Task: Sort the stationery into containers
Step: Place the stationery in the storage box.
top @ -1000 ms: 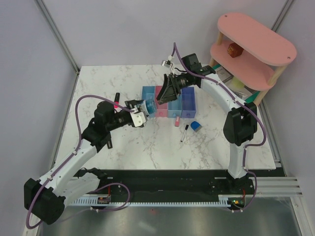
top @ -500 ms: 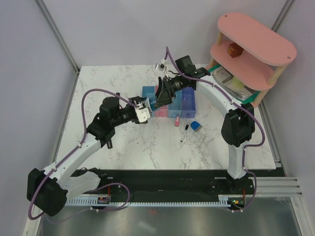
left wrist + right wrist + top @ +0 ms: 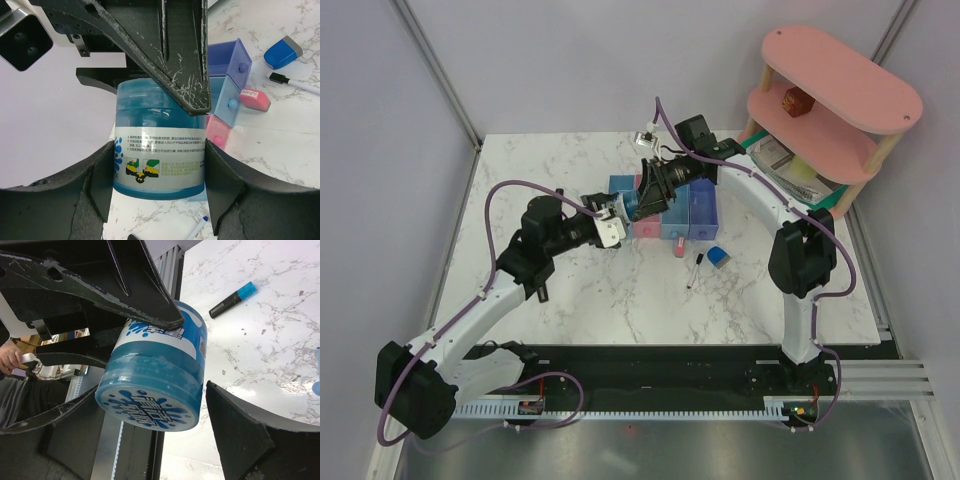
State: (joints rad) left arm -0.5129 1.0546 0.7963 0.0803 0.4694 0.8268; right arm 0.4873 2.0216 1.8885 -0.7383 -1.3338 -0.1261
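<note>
My left gripper point(image 3: 618, 212) point(image 3: 157, 185) is shut on the round blue-white jar point(image 3: 160, 145), holding it above the table beside the row of four bins point(image 3: 703, 212). My right gripper point(image 3: 642, 198) point(image 3: 192, 357) is open around the same jar point(image 3: 150, 390). One finger lies on the jar's side and the other stands apart from it. On the table lie a pink eraser point(image 3: 677, 247), a thin pen point(image 3: 694, 270), a blue cube point(image 3: 718, 257), a pink highlighter point(image 3: 558, 203) and a blue highlighter point(image 3: 232, 299).
A pink two-tier shelf point(image 3: 840, 90) with a small brown block point(image 3: 795, 101) stands at the back right, with a green-rimmed tray point(image 3: 800, 178) under it. A second pen tip point(image 3: 197, 231) lies below the left gripper. The bins also show in the left wrist view point(image 3: 230, 65).
My left gripper carried the jar slightly to the right, toward the bins. My right gripper came left and closed in around it. Little moved in the last half second.
</note>
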